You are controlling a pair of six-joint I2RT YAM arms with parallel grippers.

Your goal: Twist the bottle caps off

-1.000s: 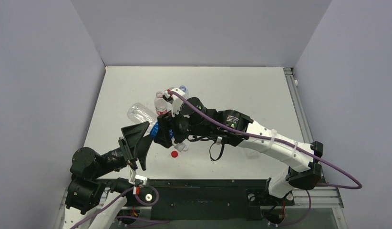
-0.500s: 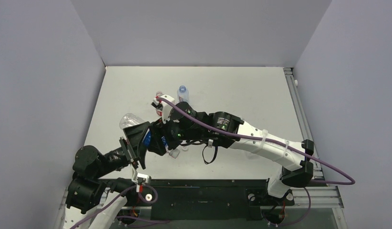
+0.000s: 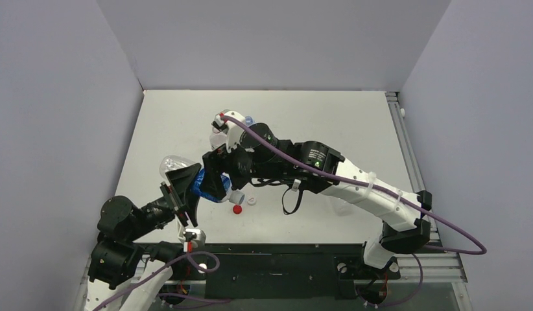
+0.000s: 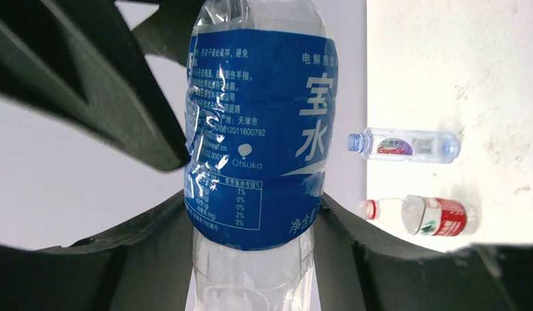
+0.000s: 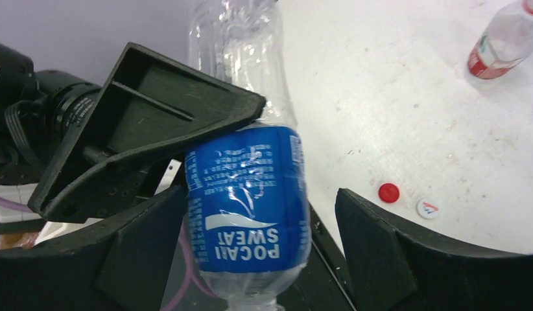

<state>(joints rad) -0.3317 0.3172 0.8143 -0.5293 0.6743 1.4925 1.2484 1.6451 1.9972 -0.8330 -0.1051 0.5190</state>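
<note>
My left gripper has just closed on the clear plastic bottle with the blue label, and its jaws now press the label from both sides. My right gripper has sprung wide and stands either side of that bottle without clamping it. I judge this a hand-over: the left steadies the body so the right can go for the neck.

Beyond stands a pale-labelled clear bottle with its cap off and its bluish neck open. A small red round cap and a small white round cap lie loose side by side on the white table.

The held bottle's neck is cut off in both wrist views and crowded from above, so I cannot tell whether its cap is on.
</note>
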